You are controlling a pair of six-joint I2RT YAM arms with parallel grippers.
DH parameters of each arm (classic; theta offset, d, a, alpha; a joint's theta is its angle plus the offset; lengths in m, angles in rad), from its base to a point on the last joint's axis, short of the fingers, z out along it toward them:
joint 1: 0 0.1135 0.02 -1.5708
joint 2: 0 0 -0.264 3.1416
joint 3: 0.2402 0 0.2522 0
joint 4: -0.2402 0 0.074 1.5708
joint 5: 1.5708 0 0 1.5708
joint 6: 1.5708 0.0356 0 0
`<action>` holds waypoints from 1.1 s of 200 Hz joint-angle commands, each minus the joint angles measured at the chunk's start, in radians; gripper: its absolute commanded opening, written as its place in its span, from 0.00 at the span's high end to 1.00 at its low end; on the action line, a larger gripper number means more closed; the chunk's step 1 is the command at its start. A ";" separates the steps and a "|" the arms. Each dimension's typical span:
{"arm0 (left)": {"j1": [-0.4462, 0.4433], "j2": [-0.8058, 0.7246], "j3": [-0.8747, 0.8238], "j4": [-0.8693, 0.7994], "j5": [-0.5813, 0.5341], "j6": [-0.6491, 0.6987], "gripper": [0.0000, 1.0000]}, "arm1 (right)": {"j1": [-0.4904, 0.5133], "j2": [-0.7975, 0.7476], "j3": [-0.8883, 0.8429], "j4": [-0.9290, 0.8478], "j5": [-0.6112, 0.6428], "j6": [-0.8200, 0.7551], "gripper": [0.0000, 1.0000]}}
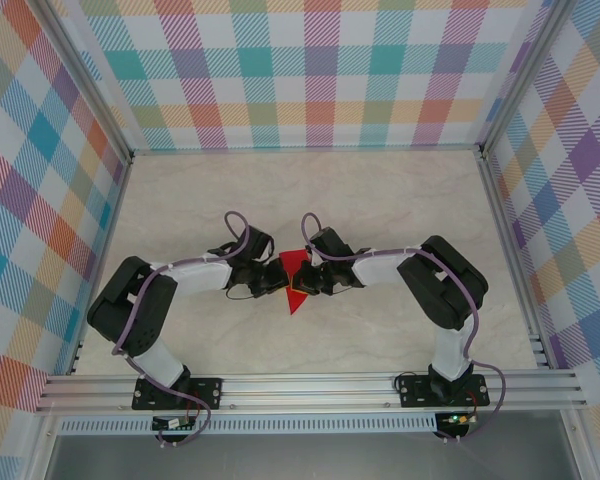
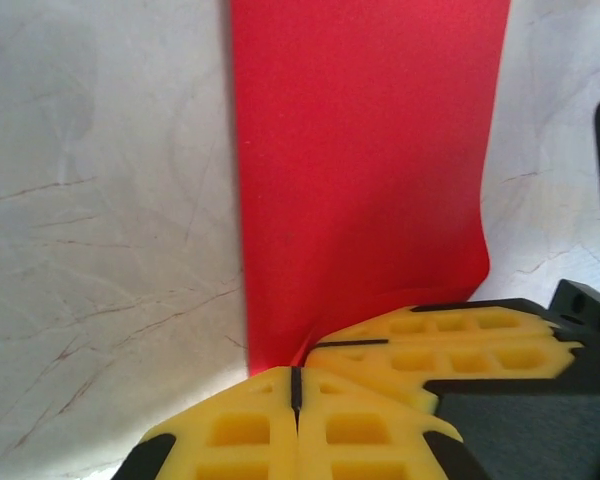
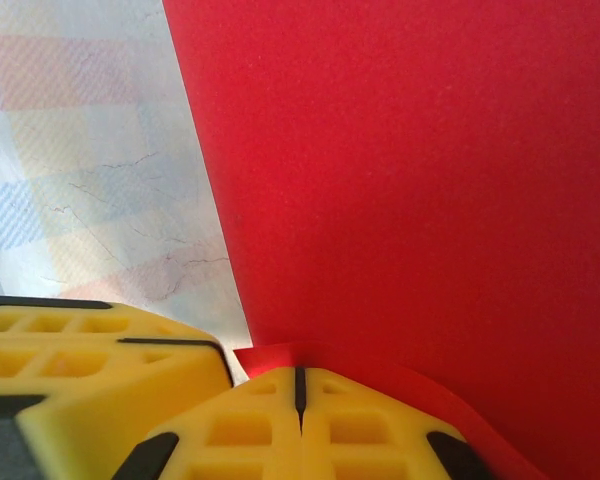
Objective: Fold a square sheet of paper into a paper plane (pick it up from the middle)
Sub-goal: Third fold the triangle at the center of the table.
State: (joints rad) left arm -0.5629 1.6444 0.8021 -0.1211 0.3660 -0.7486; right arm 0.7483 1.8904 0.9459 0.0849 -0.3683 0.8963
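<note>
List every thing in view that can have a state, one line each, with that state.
red paper: pinched between both grippers, tapering to a point at its near end.
left gripper: shut on the red paper.
right gripper: shut on the red paper.

from above, the left gripper and right gripper meet over the red paper and cover its middle — an upper wedge and a lower tip stick out, the creases too small to make out. at the left wrist the paper runs off the top edge, its near end tucked behind the yellow fingers. at the right wrist it's cut off top and right — the checked pattern beside it is blurred.
</note>
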 commanded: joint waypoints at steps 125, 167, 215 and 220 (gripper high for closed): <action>-0.018 -0.074 0.010 -0.004 -0.058 -0.021 1.00 | 0.006 0.033 -0.006 -0.046 0.035 -0.013 1.00; -0.019 -0.041 0.012 0.020 -0.027 -0.026 1.00 | 0.006 0.037 -0.005 -0.045 0.035 -0.011 1.00; -0.019 0.014 0.004 0.064 0.012 -0.047 1.00 | 0.005 0.036 -0.004 -0.049 0.035 -0.012 1.00; -0.018 0.017 0.003 0.064 0.010 -0.047 1.00 | 0.005 0.036 -0.004 -0.050 0.037 -0.011 1.00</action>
State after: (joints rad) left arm -0.5690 1.6356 0.8021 -0.0822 0.3515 -0.7773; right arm 0.7483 1.8904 0.9463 0.0837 -0.3679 0.8963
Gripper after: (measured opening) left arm 0.044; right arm 0.046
